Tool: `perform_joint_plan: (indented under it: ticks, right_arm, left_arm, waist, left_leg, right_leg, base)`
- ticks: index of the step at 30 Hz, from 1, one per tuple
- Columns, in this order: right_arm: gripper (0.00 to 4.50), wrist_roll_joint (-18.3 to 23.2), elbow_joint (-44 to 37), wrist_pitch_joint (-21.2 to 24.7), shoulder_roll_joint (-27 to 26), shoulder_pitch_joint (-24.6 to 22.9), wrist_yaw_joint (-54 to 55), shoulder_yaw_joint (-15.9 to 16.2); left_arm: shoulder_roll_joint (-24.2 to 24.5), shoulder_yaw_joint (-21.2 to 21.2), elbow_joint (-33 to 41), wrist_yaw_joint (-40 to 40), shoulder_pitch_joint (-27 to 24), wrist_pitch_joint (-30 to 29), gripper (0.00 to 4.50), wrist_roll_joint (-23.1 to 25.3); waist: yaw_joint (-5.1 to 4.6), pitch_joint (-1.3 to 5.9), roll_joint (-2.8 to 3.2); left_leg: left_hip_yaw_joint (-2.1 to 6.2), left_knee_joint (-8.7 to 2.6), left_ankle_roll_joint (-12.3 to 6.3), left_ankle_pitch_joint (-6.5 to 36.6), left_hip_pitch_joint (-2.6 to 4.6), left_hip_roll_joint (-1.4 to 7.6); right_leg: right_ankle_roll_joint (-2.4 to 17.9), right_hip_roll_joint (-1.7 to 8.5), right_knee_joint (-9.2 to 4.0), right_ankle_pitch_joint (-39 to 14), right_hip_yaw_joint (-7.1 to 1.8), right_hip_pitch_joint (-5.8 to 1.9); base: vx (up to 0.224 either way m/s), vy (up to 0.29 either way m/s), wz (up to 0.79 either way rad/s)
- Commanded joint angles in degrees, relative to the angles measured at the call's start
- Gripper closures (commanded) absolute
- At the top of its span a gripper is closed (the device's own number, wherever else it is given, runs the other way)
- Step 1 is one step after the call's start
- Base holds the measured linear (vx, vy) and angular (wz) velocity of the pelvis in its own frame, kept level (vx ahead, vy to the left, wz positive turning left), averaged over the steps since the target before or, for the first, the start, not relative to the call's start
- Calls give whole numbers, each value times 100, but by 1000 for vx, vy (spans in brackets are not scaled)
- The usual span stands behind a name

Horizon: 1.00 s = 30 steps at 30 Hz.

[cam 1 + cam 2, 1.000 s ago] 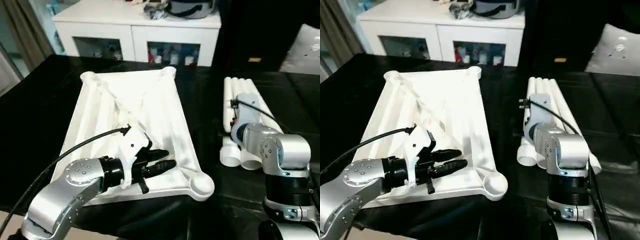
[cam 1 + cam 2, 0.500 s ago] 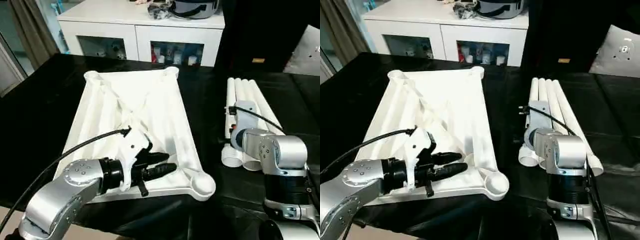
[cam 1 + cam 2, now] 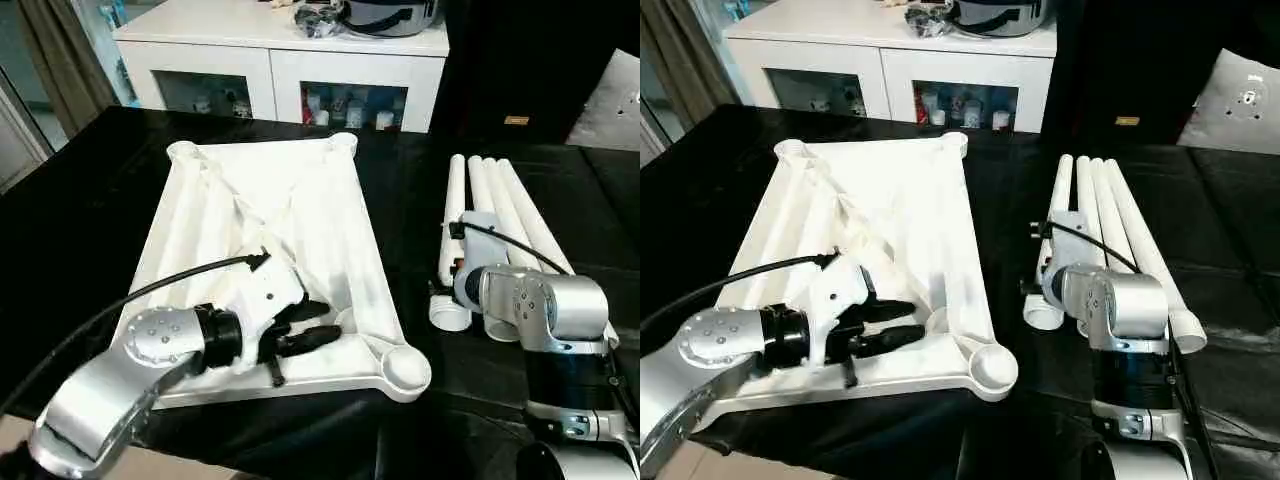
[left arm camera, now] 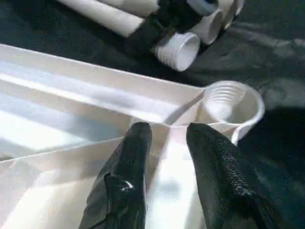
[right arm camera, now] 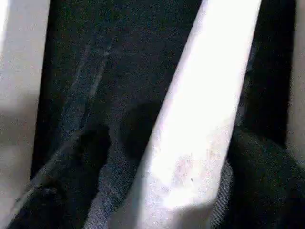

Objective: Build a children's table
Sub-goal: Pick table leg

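Tabletop (image 3: pixel 270 215) lies underside-up on the black work table (image 3: pixel 90 190), ribs and round corner sockets showing; near-right socket (image 3: pixel 404 367) is empty and threaded inside. Four legs (image 3: pixel 500 215) lie in a row just to its right, apart from it.

Change over the last second: leftmost leg (image 3: pixel 1055 225) has swung out of the bundle, its threaded end (image 3: pixel 1043 312) now nearer the top's right rim, with a gap to the other three. Right gripper (image 5: pixel 162 157) straddles that leg in its wrist view, dark fingers (image 5: pixel 86 162) on both sides; jaws were spread wide and are now narrowing, grip not confirmed.

Left gripper (image 3: pixel 310 328) has pulled slightly back toward the near edge. Its fingers (image 4: pixel 128 162) sit narrowly apart over a rib (image 4: pixel 167 143) by the near-right socket; whether they pinch the rib or just rest there, cannot tell.

Read: left arm is steadying the top, right is singling out the first leg. No leg is installed yet. Next likely needs a firm close, then lift to the empty socket.
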<state>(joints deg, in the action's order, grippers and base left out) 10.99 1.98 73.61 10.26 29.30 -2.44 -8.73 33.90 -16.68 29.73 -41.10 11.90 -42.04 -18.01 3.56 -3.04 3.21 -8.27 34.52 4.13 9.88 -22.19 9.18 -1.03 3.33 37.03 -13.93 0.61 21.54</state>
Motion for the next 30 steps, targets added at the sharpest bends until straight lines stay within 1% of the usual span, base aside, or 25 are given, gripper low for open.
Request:
perform_joint_plan:
  ticks: [1,7,8,10,11,12,13,15,16,18,19,21,23,25,27,28,30]
  right_arm:
    - [59,34,4,56,-14,-18,-60,17]
    - [124,63,50,30,-20,-65,-102,22]
    - [124,66,52,30,-23,-69,-101,20]
    - [150,61,60,26,-39,-81,-113,-2]
    - [150,55,68,19,-47,-85,-119,-13]
    - [170,52,77,13,-53,-93,-124,-25]
    - [170,49,88,4,-53,-99,-127,-31]
    - [194,52,110,-15,-68,-108,-115,-64]
    - [194,58,120,-22,-74,-112,-113,-77]
    - [216,61,142,-45,-82,-114,-107,-88]
    - [216,60,152,-56,-87,-114,-105,-92]
    - [238,48,163,-88,-106,-115,-86,-112]
    - [245,40,164,-126,-126,-113,-78,-140]
    - [251,29,181,-198,-155,-101,-39,-203]
    - [253,10,189,-261,-145,-100,-30,-200]
    - [253,23,189,-393,-181,-90,10,-295]
    - [256,9,139,-802,-149,-122,-46,-262]
  left_arm:
    - [101,-22,-88,-84,87,90,259,114]
    - [243,-100,-215,-189,157,174,259,209]
    - [254,-109,-223,-199,160,183,259,215]
    - [256,-118,-235,-211,154,206,259,227]
    - [256,-123,-237,-220,150,212,259,234]
    - [254,-128,-236,-224,144,214,259,241]
    - [253,-130,-236,-229,141,217,259,248]
    - [248,-131,-233,-234,138,215,259,259]
    - [247,-132,-231,-236,136,214,259,262]
    - [246,-133,-226,-240,130,217,259,268]
    - [244,-130,-222,-239,128,212,259,266]
    - [238,-123,-210,-233,127,202,259,255]
    - [238,-119,-206,-229,124,205,259,249]
    - [233,-109,-206,-229,119,214,259,244]
    - [229,-99,-204,-234,113,220,259,243]
    - [227,-93,-212,-233,109,246,259,253]
    - [180,-55,-247,-183,117,281,259,262]
  waist:
    - [30,363,-68]
    - [35,367,-62]
    - [36,368,-61]
    - [33,367,-62]
    - [33,366,-69]
    - [33,366,-72]
    - [34,367,-72]
    - [36,369,-80]
    - [36,366,-76]
    - [37,372,-77]
    - [36,366,-75]
    - [35,365,-79]
    - [35,363,-81]
    - [33,362,-85]
    - [32,364,-89]
    - [35,367,-86]
    - [41,368,-79]
  left_leg:
    - [16,-400,316,686,91,199]
    - [13,-399,306,656,94,199]
    - [15,-400,307,671,97,201]
    - [13,-400,310,708,97,203]
    - [13,-402,311,709,94,202]
    - [11,-402,308,713,96,202]
    - [11,-401,306,718,97,202]
    - [10,-402,302,693,95,205]
    - [12,-404,303,705,96,206]
    - [13,-403,301,703,99,206]
    - [12,-406,303,725,99,205]
    - [12,-409,313,764,103,207]
    - [12,-413,323,800,105,207]
    - [15,-421,347,877,112,212]
    - [14,-420,355,856,107,210]
    - [15,-418,354,841,108,210]
    - [10,-413,342,838,101,215]
  right_leg:
    - [902,300,-427,-159,-177,-191]
    - [959,302,-418,-126,-172,-191]
    - [963,304,-419,-142,-171,-191]
    - [973,309,-420,-180,-174,-193]
    - [975,309,-421,-187,-173,-196]
    - [979,306,-422,-189,-173,-191]
    - [979,307,-421,-198,-173,-191]
    - [989,311,-420,-178,-174,-193]
    - [993,310,-420,-193,-173,-190]
    - [998,309,-415,-186,-171,-190]
    - [996,308,-420,-209,-170,-186]
    - [994,310,-423,-260,-170,-182]
    - [990,311,-427,-305,-172,-178]
    - [972,314,-434,-394,-171,-173]
    - [962,313,-433,-362,-174,-176]
    - [960,314,-431,-342,-173,-176]
    - [958,321,-434,-310,-174,-174]
  base:
    - [0,0,0]
    - [0,0,0]
    - [0,0,0]
    - [0,0,0]
    - [0,0,0]
    - [0,0,0]
    - [0,0,0]
    - [0,0,0]
    - [0,0,0]
    - [0,0,0]
    - [0,0,0]
    - [0,0,0]
    - [0,0,0]
    - [0,0,0]
    - [0,0,0]
    - [0,0,0]
    - [0,0,0]
